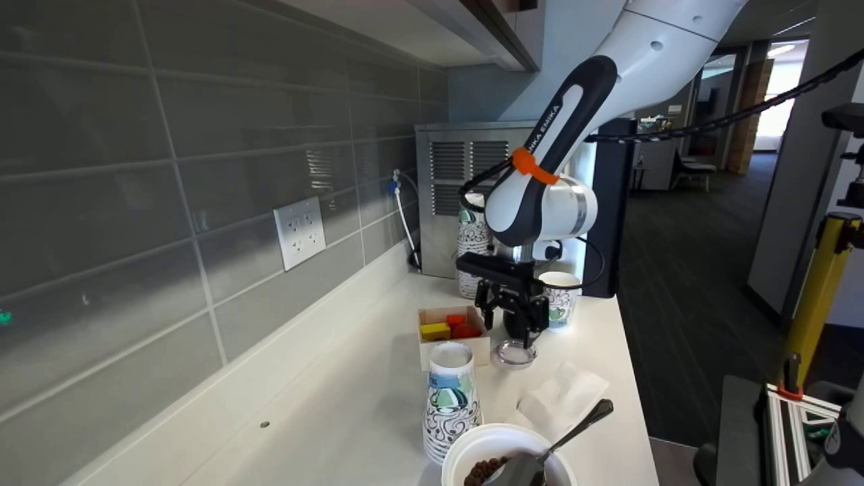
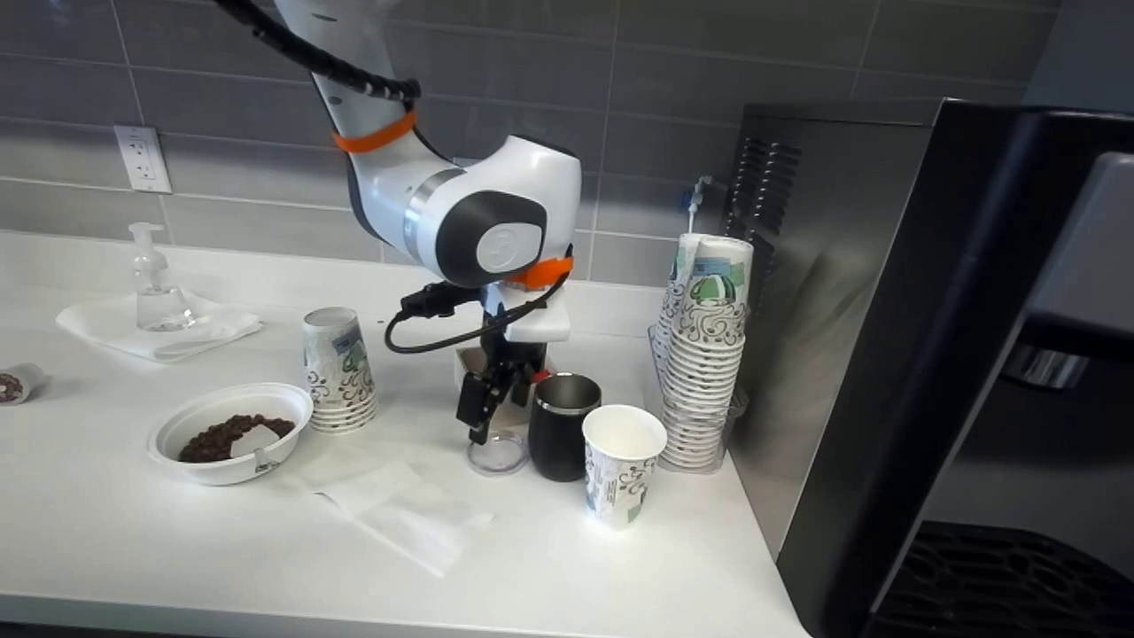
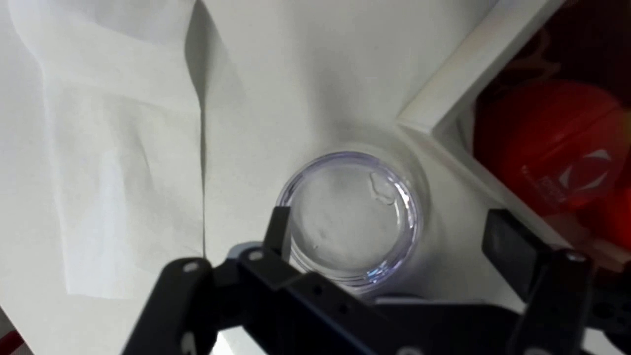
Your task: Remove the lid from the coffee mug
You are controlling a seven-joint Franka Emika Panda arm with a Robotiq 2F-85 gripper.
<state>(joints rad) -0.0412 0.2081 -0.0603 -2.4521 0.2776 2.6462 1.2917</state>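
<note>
Near the box edge point(image 3: 473, 69): clear lid point(image 3: 345, 217).

You have a gray tiled wall point(image 1: 88, 223) along the white tabletop point(image 1: 337, 405); in an exterior view you get an overhead cabinet point(image 1: 432, 30), dark floor point(image 1: 682, 256), a distant chair point(image 1: 695, 168) and a bright opening point(image 1: 777, 108).

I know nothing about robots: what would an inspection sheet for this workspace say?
Surface: white counter.
Job's things: clear lid lies on the counter, off the uncovered black mug.
Clutter: stacked paper cups, patterned cup, pump bottle, white paper, bowl with spoon, box holding red and yellow items.
Gripper: open; one finger at the lid's rim, contact unclear.
Cables: thick black cable reaches the arm; thinner loop near the gripper.
Surroundings: tiled wall, metal machine.
</note>
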